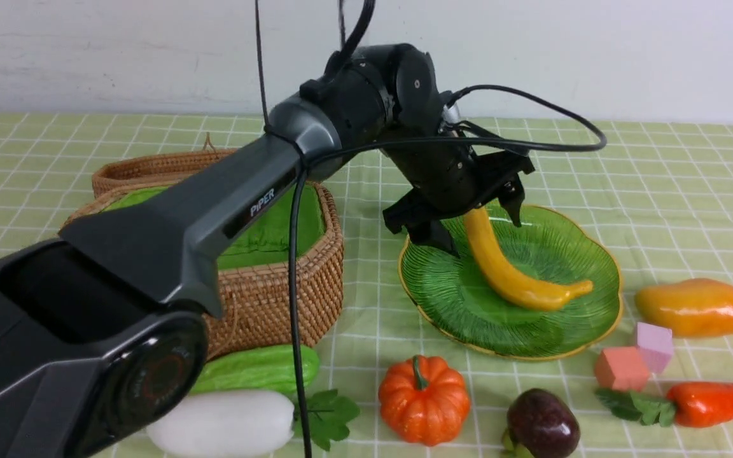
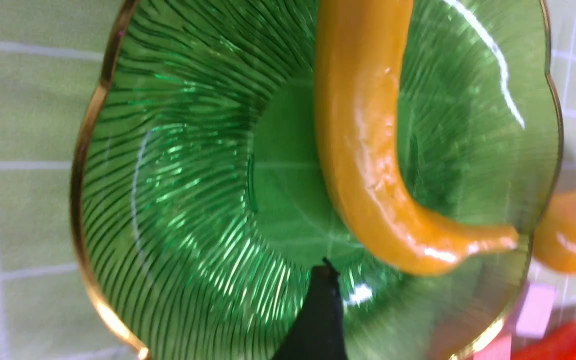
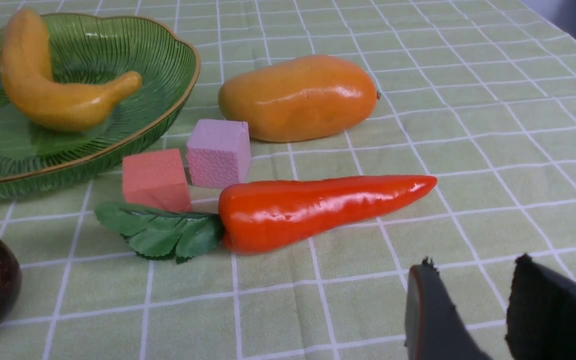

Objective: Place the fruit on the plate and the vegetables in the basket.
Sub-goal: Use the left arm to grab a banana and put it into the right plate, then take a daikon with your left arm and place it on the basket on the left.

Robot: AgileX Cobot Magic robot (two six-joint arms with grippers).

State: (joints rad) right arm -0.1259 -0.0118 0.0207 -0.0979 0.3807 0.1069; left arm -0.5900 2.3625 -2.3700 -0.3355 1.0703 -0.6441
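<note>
The yellow banana (image 1: 513, 267) lies on the green plate (image 1: 455, 299), and my left gripper (image 1: 478, 226) hovers just over its upper end, open wide and holding nothing. The left wrist view shows the banana (image 2: 368, 150) resting across the plate (image 2: 168, 200), clear of both fingers (image 2: 318, 315). The mango (image 1: 694, 307) lies right of the plate, and the dark purple fruit (image 1: 541, 423) sits near the front. Cucumber (image 1: 258, 369), radish (image 1: 223, 423), pumpkin (image 1: 424, 399) and carrot (image 1: 719, 404) lie on the cloth. The basket (image 1: 265, 299) stands at the left. My right gripper (image 3: 473, 300) is open and empty near the carrot (image 3: 318, 207).
A pink foam block (image 1: 654, 343) and a salmon one (image 1: 620, 369) sit between the plate, the mango and the carrot. The left arm stretches over the basket, hiding part of it. The basket's lid (image 1: 150, 168) lies behind it. A white wall closes off the table's far side.
</note>
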